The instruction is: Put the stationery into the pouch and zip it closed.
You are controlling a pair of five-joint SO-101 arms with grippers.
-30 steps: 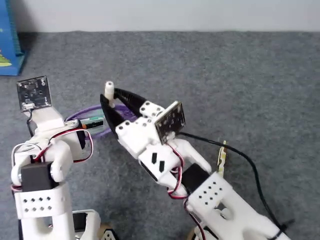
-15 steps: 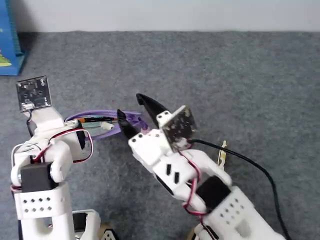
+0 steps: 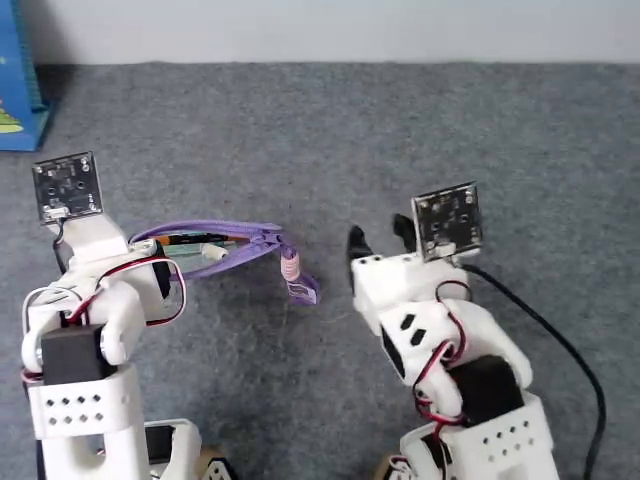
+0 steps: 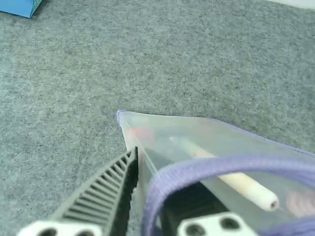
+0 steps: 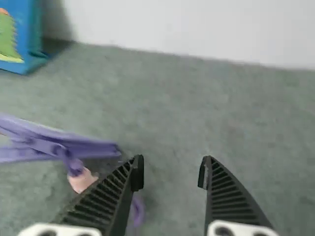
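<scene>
A clear pouch [image 3: 215, 240] with a purple zipper rim lies open on the grey carpet, and a white pen-like stick [image 3: 213, 254] lies inside it. A pink charm [image 3: 290, 265] and a purple tab hang at the zipper's end. My left gripper [image 3: 165, 258] is shut on the pouch's rim at its left end. In the left wrist view the left gripper [image 4: 142, 164] pinches the purple rim [image 4: 206, 167], and the cream stick [image 4: 231, 179] shows through the clear pouch wall. My right gripper [image 3: 378, 236] stands open to the right of the pouch, apart from it. The right wrist view shows the right gripper [image 5: 171, 172] holding nothing, with the pouch rim [image 5: 49, 142] and pink charm [image 5: 81, 182] beside it.
A blue box [image 3: 15, 95] stands at the far left by the wall, and the blue box [image 5: 17, 39] also appears in the right wrist view. Grey carpet [image 3: 480, 140] stretches open behind and to the right of the arms.
The right arm, which held a white stick over the pouch, let it go into the pouch and drew back to the right with its gripper open. The left arm stayed still.
</scene>
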